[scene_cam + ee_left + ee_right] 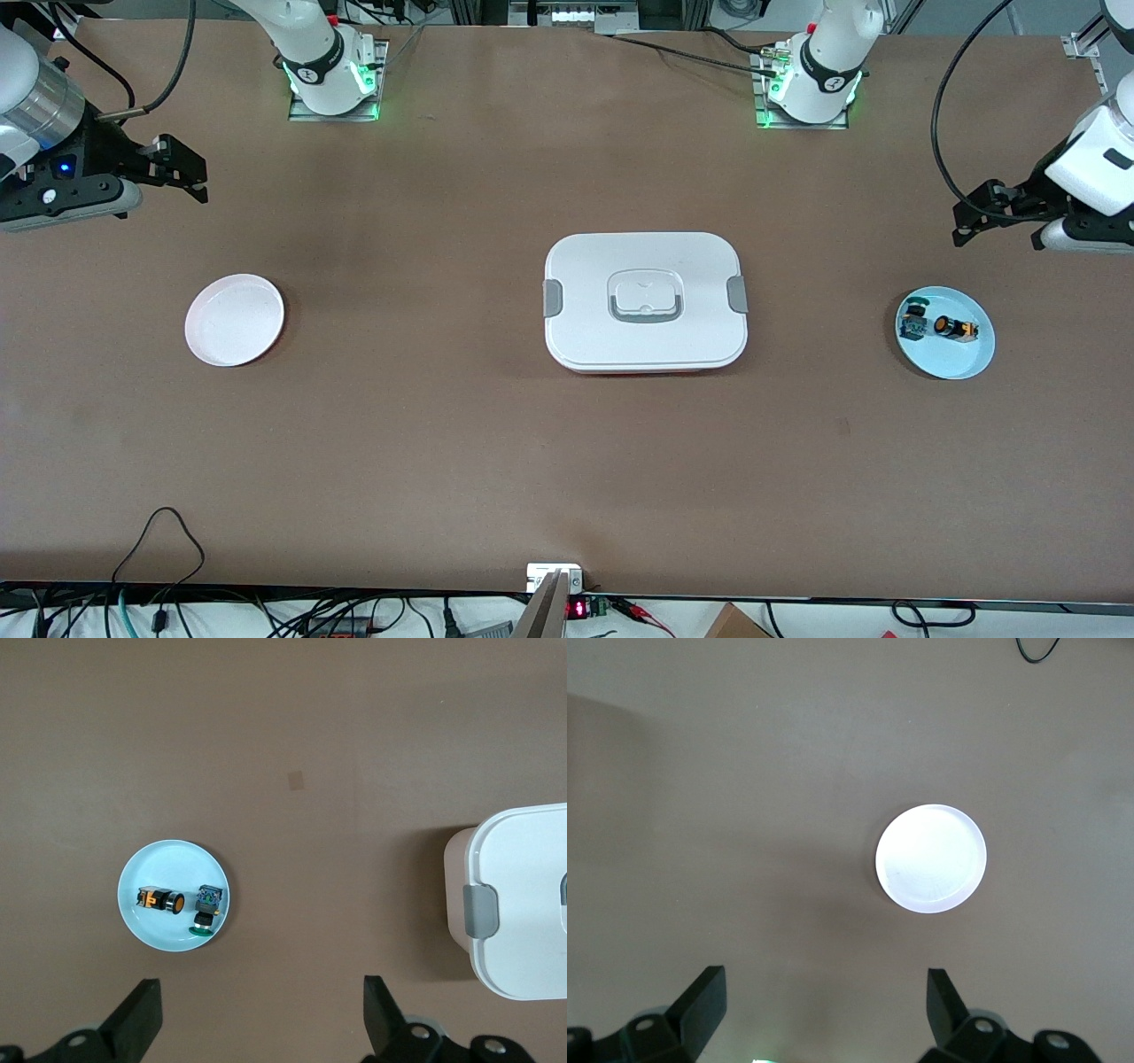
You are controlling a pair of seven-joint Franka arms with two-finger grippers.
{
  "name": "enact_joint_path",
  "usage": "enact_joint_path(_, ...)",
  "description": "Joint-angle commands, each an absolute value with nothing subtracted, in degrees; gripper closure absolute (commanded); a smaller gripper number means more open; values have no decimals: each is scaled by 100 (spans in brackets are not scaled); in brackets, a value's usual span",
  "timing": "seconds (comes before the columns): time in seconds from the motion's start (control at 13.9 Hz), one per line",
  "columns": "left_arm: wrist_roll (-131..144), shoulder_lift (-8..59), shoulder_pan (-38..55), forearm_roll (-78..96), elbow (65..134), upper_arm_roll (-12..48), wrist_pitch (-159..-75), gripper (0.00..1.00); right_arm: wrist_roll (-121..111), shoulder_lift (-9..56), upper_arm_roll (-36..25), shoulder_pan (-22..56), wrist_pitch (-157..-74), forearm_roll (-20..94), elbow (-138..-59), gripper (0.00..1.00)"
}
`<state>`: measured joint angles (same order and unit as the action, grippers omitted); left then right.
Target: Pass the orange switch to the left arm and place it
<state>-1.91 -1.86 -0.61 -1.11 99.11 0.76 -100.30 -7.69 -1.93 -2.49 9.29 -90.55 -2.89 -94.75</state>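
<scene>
Your left gripper (999, 214) hangs wide open at the front view's right edge, above the table just up-frame of the light blue plate (967, 354). The orange switch (954, 329) lies on that plate, beside 1 blue-green component (912, 323). Move over that plate, then drop down and pinch only the switch. Your right gripper (177, 168) waits open at upper left, up-frame of the white plate (234, 319); the box (645, 301) sits centre frame.

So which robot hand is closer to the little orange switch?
The left gripper. It hangs open near the blue plate holding the orange switch. The right gripper waits open at the table's other end, past the box.
</scene>
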Motion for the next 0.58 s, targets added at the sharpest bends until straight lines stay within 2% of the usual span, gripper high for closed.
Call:
enact_joint_path(0.0,-439,88,79,-17,9607,-62,-9870,0,-765,-132,-264,976,-8965,-387,-9325,0)
enact_joint_path(0.5,-413,53,193,-18,9598,-79,-9844,0,-765,-132,-264,976,-8956,-387,-9325,0)
